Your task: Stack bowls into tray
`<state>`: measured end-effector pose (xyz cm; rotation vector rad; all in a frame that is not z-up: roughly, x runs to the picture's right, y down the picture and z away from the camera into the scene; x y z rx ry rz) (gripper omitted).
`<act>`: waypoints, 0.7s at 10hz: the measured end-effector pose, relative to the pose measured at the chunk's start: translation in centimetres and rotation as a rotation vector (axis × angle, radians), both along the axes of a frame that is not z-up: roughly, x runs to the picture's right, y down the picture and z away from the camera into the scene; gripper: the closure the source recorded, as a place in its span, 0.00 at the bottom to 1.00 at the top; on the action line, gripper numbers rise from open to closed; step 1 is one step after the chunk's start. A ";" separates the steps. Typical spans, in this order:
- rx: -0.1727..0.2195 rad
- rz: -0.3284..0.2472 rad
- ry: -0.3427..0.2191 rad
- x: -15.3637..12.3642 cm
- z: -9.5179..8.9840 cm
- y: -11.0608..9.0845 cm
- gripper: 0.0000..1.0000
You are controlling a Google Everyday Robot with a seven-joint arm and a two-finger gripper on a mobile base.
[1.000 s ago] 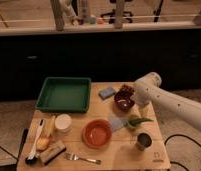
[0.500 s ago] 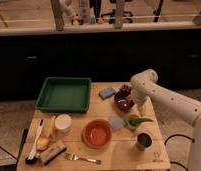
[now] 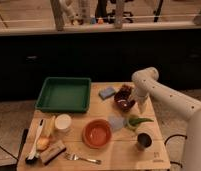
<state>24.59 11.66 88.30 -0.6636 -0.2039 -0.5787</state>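
- The orange bowl (image 3: pixel 97 133) is seen near the front of the wooden table (image 3: pixel 119 156).
- The maroon bowl (image 3: pixel 123 101) is set farther back, to the right.
- The gripper (image 3: pixel 140 106) is held just beside its right rim; whether it is parted or closed cannot be told.
- The green tray (image 3: pixel 64 93) is placed far left, apart from both bowls.

End effector (image 3: pixel 127 92) at maroon bowl (image 3: pixel 122 103); orange bowl (image 3: pixel 97 133) near tray (image 3: pixel 63 94).

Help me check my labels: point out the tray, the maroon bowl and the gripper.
Tray (image 3: pixel 64 93), camera view: bare green floor.
Maroon bowl (image 3: pixel 122 104), camera view: its inside.
Gripper (image 3: pixel 128 93), camera view: its tip, over the maroon bowl's far rim.
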 end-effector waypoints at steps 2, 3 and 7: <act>-0.003 0.004 -0.015 0.3 0.0 0.0 0.70; -0.005 0.001 -0.015 0.7 -0.2 0.2 0.83; 0.014 -0.005 -0.038 0.6 -0.8 -0.1 1.00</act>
